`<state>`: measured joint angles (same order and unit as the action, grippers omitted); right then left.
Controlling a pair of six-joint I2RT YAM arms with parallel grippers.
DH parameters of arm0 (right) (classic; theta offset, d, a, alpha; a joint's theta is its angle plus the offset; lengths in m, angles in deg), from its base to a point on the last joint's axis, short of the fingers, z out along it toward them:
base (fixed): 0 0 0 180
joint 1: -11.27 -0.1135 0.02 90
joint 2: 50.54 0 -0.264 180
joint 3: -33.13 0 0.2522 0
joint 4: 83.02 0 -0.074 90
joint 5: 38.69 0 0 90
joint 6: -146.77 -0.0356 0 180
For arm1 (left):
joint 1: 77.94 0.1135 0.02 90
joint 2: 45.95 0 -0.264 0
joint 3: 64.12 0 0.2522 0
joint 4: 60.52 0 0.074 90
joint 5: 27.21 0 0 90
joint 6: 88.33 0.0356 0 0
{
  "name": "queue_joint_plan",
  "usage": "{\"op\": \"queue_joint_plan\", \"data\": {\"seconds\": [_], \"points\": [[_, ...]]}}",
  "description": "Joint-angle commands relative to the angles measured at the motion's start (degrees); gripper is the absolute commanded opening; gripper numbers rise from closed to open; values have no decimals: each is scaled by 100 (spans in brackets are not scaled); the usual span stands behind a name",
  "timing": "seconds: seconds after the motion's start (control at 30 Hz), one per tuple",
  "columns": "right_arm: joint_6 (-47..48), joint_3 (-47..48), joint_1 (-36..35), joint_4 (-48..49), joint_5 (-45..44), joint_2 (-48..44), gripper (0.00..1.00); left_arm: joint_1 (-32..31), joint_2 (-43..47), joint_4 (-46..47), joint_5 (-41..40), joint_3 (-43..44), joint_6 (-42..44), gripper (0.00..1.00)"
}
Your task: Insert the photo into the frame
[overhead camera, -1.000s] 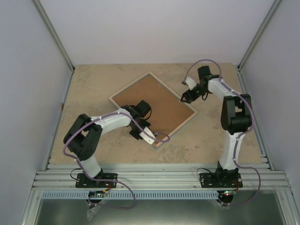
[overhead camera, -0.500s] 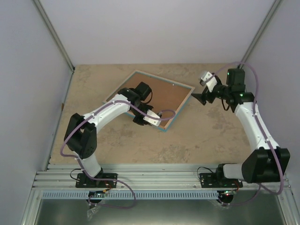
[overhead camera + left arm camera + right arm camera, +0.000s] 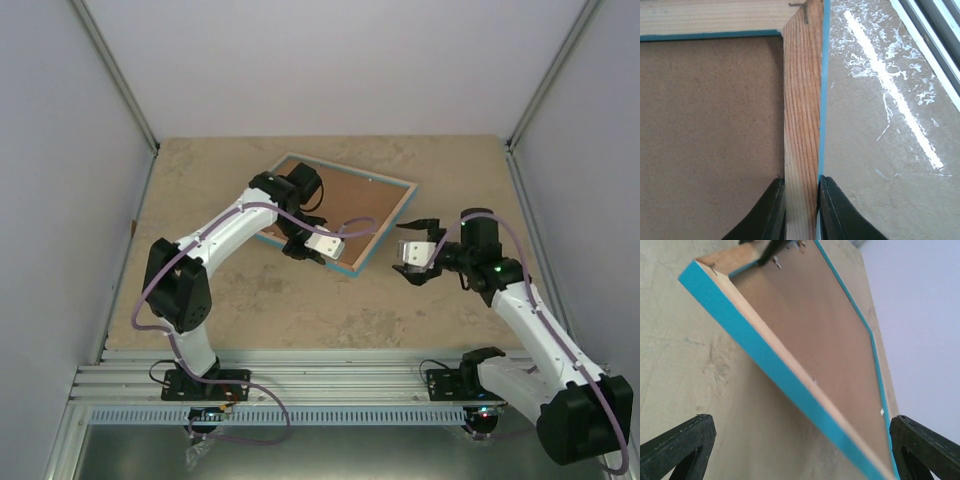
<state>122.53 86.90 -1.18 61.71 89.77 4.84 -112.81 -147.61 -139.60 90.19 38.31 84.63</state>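
Observation:
The frame (image 3: 392, 214) has a bright blue front edge and a light wood back. It is back up, tilted, with a brown backing board (image 3: 345, 205) filling it. My left gripper (image 3: 315, 256) is shut on the frame's near wood rail (image 3: 801, 100); one finger presses the inner edge by the board (image 3: 710, 125), the other the blue outer edge. My right gripper (image 3: 408, 250) stands wide open just right of the frame's near corner. In the right wrist view the blue edge (image 3: 765, 360) runs between its spread fingertips (image 3: 685, 445) without touching them. The photo is hidden.
The frame is held up over a beige stone-patterned table (image 3: 300, 310). Aluminium rails (image 3: 340, 380) run along the table's near edge and show at the top right of the left wrist view (image 3: 935, 30). Grey walls close in the left, right and back.
My left arm has swung the frame round and towards the back, its blue edge now showing. My right gripper has opened wide and drawn back from the far right corner to the near right.

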Motion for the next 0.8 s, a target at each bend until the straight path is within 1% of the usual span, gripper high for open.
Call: {"op": "queue_joint_plan", "data": {"seconds": [0.0, 0.1, 0.27, 0.4, 0.53, 0.77], "points": [[816, 32, -603, 576, -304, 135, 94, 2, 53, -217, 517, 282, 198, 0], [960, -56, -1122, 789, -551, 212, 90, 5, 17, -266, 604, 371, 115, 0], [1189, -210, -1714, 1208, -988, 436, 84, 7, 3, -300, 703, 467, 18, 0], [1076, -279, -2051, 1721, -1382, 731, 75, 7, 7, -357, 774, 532, -36, 0], [924, -174, -2291, 1999, -1561, 945, 60, 6, -66, -503, 808, 662, -96, 0], [1098, -212, -2368, 2023, -1587, 893, 28, 15, -65, -517, 731, 722, -277, 0]]}}
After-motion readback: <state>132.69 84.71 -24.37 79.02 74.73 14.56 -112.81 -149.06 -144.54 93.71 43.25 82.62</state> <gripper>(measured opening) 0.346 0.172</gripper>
